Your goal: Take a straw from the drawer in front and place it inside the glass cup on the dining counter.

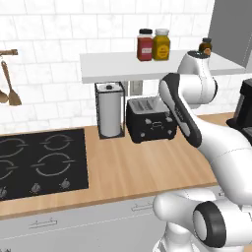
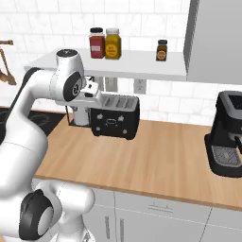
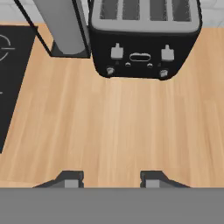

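Below tool, wooden worktop

arm: folded high, elbow up, forearm reaching toward the toaster
gripper: above the worktop in front of the toaster, jaws apart, nothing between them

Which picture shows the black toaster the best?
The hand view shows the toaster best: it is close and face on, with its levers, knobs and top slots plain. In the right base view the toaster is whole but smaller, beside the arm. In the left base view the toaster is partly hidden behind the arm.
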